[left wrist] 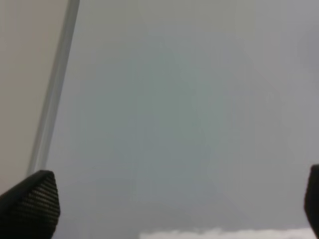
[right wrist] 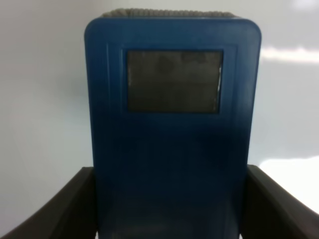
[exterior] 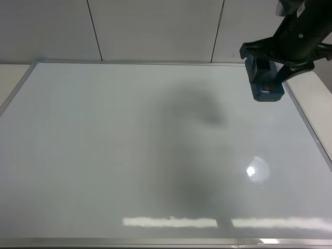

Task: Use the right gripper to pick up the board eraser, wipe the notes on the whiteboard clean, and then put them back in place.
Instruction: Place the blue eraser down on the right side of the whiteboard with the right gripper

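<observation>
My right gripper (exterior: 267,70) is shut on the teal-blue board eraser (exterior: 265,83) and holds it above the far right part of the whiteboard (exterior: 104,155). In the right wrist view the eraser (right wrist: 172,129) fills the frame between my two black fingers (right wrist: 65,209), with one dark square patch showing on its top. The whiteboard surface shows no red notes in any view. My left gripper (left wrist: 182,204) is open over the board near its silver frame (left wrist: 52,99); only its fingertips (left wrist: 30,204) show.
The whiteboard's silver frame (exterior: 308,124) runs along the right side, with pale table (exterior: 319,93) beyond it. A white panelled wall (exterior: 155,28) stands behind the board. Light glare and the arm's shadow lie on the board.
</observation>
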Controlling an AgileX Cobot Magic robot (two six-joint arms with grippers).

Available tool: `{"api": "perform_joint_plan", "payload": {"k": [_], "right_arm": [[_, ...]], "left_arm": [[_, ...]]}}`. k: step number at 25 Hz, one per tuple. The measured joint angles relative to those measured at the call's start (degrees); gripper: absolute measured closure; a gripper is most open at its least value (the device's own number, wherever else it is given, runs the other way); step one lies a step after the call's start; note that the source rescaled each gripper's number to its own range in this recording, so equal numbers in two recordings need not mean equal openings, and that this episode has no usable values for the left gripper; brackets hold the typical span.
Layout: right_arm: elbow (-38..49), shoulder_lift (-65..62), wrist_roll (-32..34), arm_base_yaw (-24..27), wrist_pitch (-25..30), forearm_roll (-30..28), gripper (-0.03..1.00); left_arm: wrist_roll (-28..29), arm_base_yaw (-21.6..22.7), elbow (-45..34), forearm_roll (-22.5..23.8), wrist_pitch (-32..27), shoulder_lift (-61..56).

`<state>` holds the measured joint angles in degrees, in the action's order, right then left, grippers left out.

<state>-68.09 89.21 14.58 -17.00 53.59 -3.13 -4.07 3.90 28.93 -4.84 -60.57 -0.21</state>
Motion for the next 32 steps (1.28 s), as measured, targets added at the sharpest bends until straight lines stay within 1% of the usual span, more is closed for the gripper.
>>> {"api": "perform_joint_plan", "payload": {"k": [5,13,20,24,32], "right_arm": [[6.4,-0.5,1.0,2.3,-2.0,1.1,0.95],[15.9,-0.6,1.2,3.1,-11.3,2.4,0.95],[21.9,-0.6,2.6,4.0,-15.8,2.5,0.95],[24.0,-0.5,3.1,4.0,-17.0,2.5,0.95],[24.4,1.4,5.0,4.0,-18.0,2.5,0.95]], "left_arm": [[0.0,0.0,0.0,0.0,0.0,0.0],[0.0,0.0,0.0,0.0,0.0,0.0],[0.0,0.0,0.0,0.0,0.0,0.0],[0.0,0.0,0.0,0.0,0.0,0.0],[0.0,0.0,0.0,0.0,0.0,0.0]]}}
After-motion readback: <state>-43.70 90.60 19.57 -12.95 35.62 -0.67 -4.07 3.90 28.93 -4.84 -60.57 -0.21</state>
